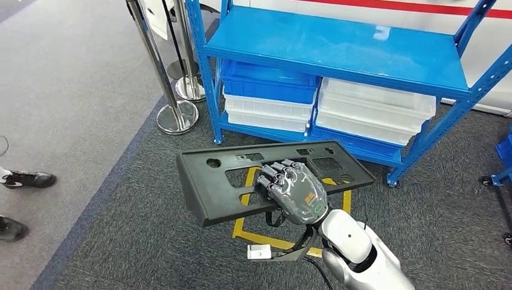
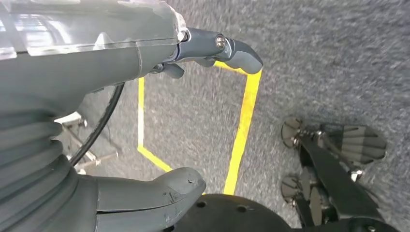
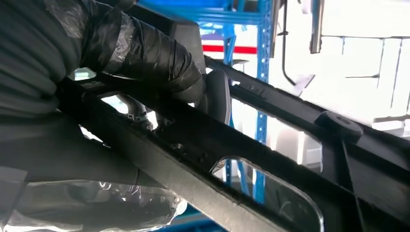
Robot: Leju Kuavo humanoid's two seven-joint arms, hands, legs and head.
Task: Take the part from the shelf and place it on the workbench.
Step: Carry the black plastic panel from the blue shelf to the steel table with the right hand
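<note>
So we've got our right hand (image 1: 294,192) at lower centre of the head view, fingers wrapped over the black part (image 1: 211,181), a long flat panel with cutouts held level above the grey carpet (image 1: 151,241) and yellow floor tape (image 1: 241,226). Our left hand (image 2: 145,121) hangs over the carpet holding nothing, fingers apart. Beyond, at the top, we see the blue shelf (image 1: 338,45) with stacked bins (image 1: 268,84).

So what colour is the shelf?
Blue. The shelf shows best in the head view.
</note>
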